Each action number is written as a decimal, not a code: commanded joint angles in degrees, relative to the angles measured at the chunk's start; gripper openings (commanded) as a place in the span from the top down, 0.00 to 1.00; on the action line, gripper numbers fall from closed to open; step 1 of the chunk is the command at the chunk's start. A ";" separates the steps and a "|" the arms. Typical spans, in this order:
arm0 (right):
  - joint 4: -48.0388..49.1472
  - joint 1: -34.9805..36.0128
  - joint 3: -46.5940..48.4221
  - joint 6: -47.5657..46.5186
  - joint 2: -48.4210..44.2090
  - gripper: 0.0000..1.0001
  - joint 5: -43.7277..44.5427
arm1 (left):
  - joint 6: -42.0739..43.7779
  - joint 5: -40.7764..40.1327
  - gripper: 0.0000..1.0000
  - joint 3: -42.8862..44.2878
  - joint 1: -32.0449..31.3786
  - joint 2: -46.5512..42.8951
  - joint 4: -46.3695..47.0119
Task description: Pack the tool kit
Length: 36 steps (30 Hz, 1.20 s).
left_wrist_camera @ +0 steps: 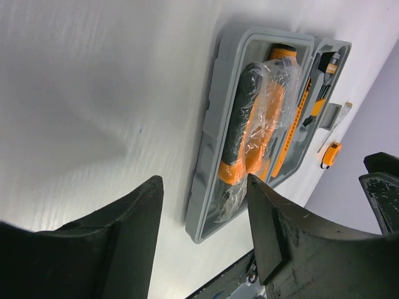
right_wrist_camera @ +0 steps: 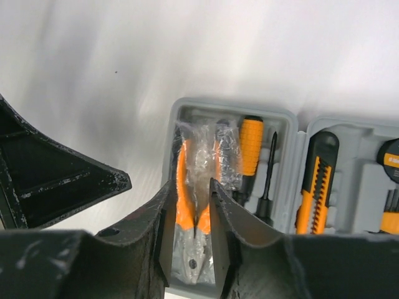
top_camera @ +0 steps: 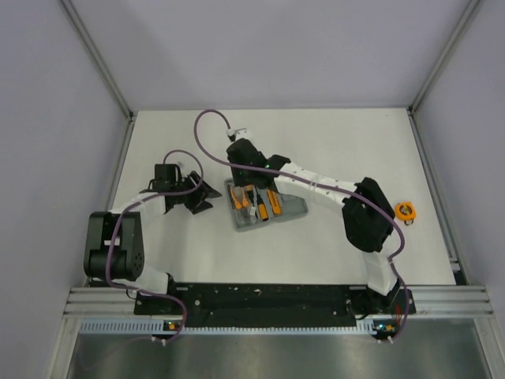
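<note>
The grey case (top_camera: 293,207) lies open at the table's middle, with orange-and-black tools in its slots. My right gripper (top_camera: 241,188) is over the case's left end. In the right wrist view its fingers (right_wrist_camera: 191,187) are closing in the air above the plastic-wrapped pliers (right_wrist_camera: 198,149), which lie in the end slot of the case (right_wrist_camera: 171,137). A screwdriver (right_wrist_camera: 250,146) and an orange knife (right_wrist_camera: 315,187) lie beside them. My left gripper (top_camera: 201,193) is open and empty just left of the case; its wrist view (left_wrist_camera: 202,187) shows the case (left_wrist_camera: 215,106) and pliers (left_wrist_camera: 255,124). The orange tape measure (top_camera: 405,210) sits on the table at the far right.
Grey walls and metal frame rails enclose the table on three sides. A small slim tool (left_wrist_camera: 335,121) lies on the table just beyond the case, near the tape measure (left_wrist_camera: 331,155). Bare table lies behind and in front of the case.
</note>
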 commanded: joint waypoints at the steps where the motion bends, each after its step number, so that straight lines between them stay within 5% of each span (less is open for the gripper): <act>1: 2.10 -0.67 -2.57 -4.57 -1.18 0.75 2.23 | -0.25 2.42 0.40 1.21 -1.53 2.39 7.21; 16: 3.42 -1.91 -3.36 -5.10 4.09 0.85 -4.63 | 0.36 -0.30 0.37 5.87 -6.01 9.87 7.94; 36: 2.98 -2.52 -6.27 0.00 6.38 0.91 -8.32 | 2.12 -3.55 0.55 9.83 -8.56 15.32 1.87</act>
